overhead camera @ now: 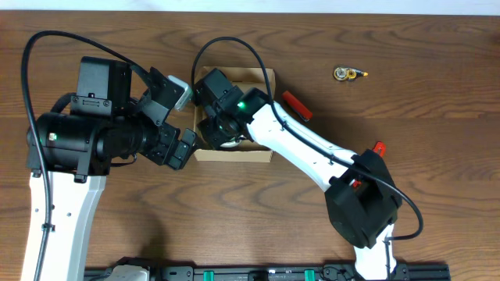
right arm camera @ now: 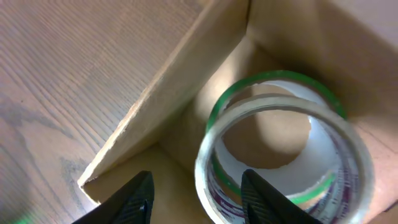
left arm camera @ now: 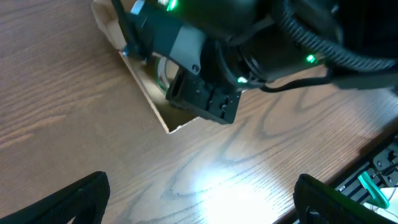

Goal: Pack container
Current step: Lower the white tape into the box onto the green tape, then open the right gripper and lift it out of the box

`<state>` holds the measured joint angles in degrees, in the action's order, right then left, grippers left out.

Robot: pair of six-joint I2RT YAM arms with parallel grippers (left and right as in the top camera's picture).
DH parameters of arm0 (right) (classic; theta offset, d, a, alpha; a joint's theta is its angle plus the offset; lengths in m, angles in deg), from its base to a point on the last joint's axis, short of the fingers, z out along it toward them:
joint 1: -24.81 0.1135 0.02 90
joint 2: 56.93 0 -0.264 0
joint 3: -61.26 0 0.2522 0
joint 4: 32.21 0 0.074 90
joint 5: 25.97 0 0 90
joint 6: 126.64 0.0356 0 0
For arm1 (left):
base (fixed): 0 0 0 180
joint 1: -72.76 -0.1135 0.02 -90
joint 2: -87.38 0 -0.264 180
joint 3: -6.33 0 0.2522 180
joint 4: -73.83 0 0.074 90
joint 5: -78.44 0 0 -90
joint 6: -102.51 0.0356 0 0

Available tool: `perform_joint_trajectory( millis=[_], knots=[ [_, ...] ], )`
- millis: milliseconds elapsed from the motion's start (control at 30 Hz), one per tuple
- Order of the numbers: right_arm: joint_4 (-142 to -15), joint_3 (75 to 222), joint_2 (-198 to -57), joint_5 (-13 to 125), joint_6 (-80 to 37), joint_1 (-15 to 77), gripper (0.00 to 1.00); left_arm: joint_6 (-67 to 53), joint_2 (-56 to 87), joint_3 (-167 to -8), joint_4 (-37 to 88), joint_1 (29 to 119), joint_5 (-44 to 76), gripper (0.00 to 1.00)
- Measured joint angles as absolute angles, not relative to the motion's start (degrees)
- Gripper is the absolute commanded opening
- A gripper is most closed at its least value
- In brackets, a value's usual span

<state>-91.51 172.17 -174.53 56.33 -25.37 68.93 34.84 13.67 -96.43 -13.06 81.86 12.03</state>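
Right gripper (right arm camera: 199,199): fingers moderately apart, gripping nothing. They straddle the near wall of a clear tape roll (right arm camera: 210,167), one finger outside it and the other over its hollow core. The roll lies flat on a green-edged roll (right arm camera: 273,76). Both sit just beyond the fingertips, in a corner of the box (right arm camera: 168,93). The box wall runs close off the outer finger.

Left gripper (left arm camera: 202,204): fingers wide, empty, only table (left arm camera: 74,106) between them. The box corner is ahead of the tips, not touching.

Read: roll seated, so probably the release-and-withdraw step, though a fresh pick would look the same. To do it well:
- Keep the fingers spread.
- Lift straight up, so the inner finger doesn't hook the core and drag the roll off the stack.
- Mind the outer finger against the cardboard wall, which looks light enough to shift.

A red item (overhead camera: 297,104) lies outside the box, beside the right forearm and well back from the fingers. Likely the next thing to pack.
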Motion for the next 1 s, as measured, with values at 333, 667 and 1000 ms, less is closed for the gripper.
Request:
perform_joint_trajectory(
  millis=[333, 667, 1000],
  knots=[
    [-98.4, 173.7, -168.0, 58.8, -25.4, 60.8, 0.01, 34.8, 13.7, -96.4, -13.1, 81.9, 12.0, 0.95],
    [-100.7, 173.1, -172.4, 61.7, -24.2, 60.0, 0.01, 34.8, 13.7, -96.4, -13.1, 81.9, 12.0, 0.95],
    [-101.8, 172.7, -178.3, 68.0, -19.1, 61.4, 0.01, 34.8, 13.7, -96.4, -13.1, 81.9, 12.0, 0.95]
  ],
)
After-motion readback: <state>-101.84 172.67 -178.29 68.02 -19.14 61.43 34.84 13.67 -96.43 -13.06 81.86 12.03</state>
